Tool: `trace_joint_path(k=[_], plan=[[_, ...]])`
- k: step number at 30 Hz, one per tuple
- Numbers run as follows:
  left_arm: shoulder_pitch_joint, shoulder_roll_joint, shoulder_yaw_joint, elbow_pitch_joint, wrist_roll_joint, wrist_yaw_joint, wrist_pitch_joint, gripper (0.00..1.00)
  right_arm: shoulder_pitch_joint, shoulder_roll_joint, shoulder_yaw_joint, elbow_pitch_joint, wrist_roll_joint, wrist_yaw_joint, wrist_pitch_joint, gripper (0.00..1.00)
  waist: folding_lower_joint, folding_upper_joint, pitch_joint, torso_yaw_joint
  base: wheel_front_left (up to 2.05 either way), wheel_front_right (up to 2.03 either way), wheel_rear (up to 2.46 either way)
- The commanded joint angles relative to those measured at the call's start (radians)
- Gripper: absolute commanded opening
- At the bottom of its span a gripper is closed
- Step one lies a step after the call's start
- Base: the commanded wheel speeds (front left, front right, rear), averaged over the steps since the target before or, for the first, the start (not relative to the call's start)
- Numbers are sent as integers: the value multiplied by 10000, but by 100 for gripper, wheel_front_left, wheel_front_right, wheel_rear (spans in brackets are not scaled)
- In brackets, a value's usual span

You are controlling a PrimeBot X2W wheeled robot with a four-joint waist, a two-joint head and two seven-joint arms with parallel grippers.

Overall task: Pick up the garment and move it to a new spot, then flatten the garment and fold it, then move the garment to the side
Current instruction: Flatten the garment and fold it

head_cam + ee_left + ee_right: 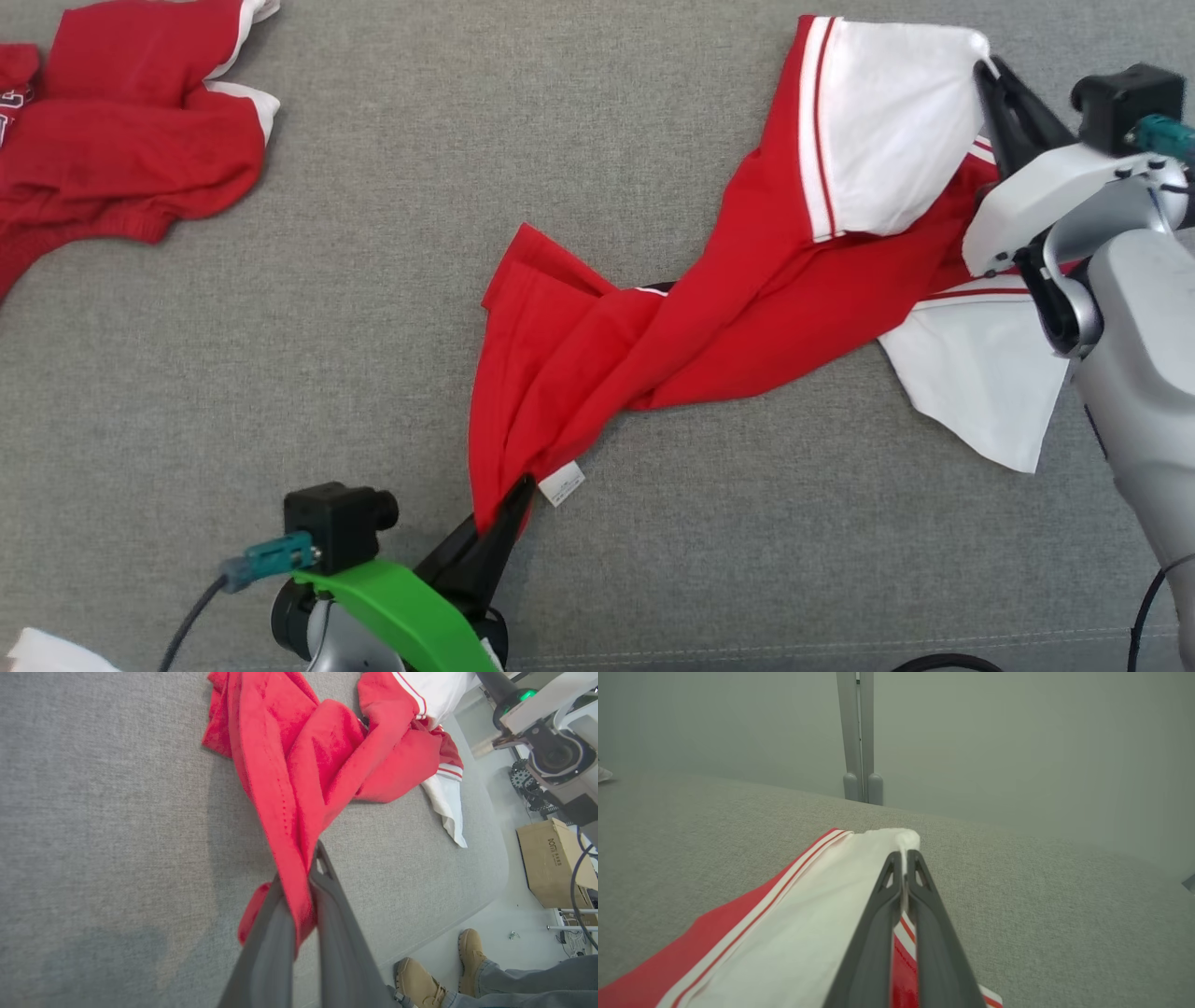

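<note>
A red garment (709,308) with white striped sleeves lies twisted across the grey cushion, stretched from lower centre to upper right. My left gripper (509,509) is shut on the garment's red hem corner beside a small white tag; in the left wrist view the red cloth (299,812) is pinched between its fingers (327,891). My right gripper (985,70) is shut on the tip of the white sleeve at the upper right, and in the right wrist view the white cloth (896,837) bunches at its closed fingertips (903,863).
A second red garment (121,140) lies crumpled at the upper left of the cushion (327,327). In the left wrist view a person's tan shoes (420,980) stand on the floor beyond the cushion edge, near a cardboard box (551,858). A wall and post (859,737) rise behind.
</note>
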State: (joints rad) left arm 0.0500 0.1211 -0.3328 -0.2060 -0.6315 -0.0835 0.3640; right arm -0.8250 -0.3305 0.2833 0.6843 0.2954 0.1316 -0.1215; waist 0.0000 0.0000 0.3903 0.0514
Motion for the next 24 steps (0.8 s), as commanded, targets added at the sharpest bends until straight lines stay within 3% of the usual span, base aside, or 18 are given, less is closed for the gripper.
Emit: trace_joint_path(k=[1, 5, 10, 13, 16, 20, 22, 24], plan=[[203, 160, 192, -602, -449, -65, 207, 0, -8, -218, -213, -479, 365, -16, -65, 0, 0, 0, -217, -83, 0, 0, 0], [398, 334, 386, -1589, -1079, -118, 530, 0, 110, -365, -681, -1336, 859, -16, -5, 0, 0, 0, -402, -169, 0, 0, 0], [611, 460, 879, -3373, -2256, -35, 949, 0, 513, -597, -1710, -3244, 1730, -16, 493, 0, 0, 0, -618, -313, 0, 0, 0], [239, 479, 1437, -4374, -2869, 234, 1143, 0, 764, -542, -2447, -4561, 2403, -16, 1067, 0, 0, 0, -659, -355, 0, 0, 0], [-953, 921, 2305, -5027, -3188, 691, 1741, 0, 547, -349, -3192, -6047, 2922, -15, 2141, 0, 0, 0, -374, -398, 0, 0, 0], [-3339, 1454, 2881, -4433, -3645, 1042, 2595, 0, -519, 27, -3538, -6546, 2608, -13, 3207, 0, 0, 0, 210, -303, 0, 0, 0], [-4910, 1784, 3113, -3569, -3196, 1164, 2736, 0, -1420, 382, -3546, -6258, 2168, -13, 3575, 0, 0, 0, 614, -249, 0, 0, 0], [-6565, 1716, 2948, -2387, -2992, 1244, 2762, 0, -2493, 734, -3462, -5777, 1569, -12, 3801, 0, 0, 0, 1064, -116, 0, 0, 0]])
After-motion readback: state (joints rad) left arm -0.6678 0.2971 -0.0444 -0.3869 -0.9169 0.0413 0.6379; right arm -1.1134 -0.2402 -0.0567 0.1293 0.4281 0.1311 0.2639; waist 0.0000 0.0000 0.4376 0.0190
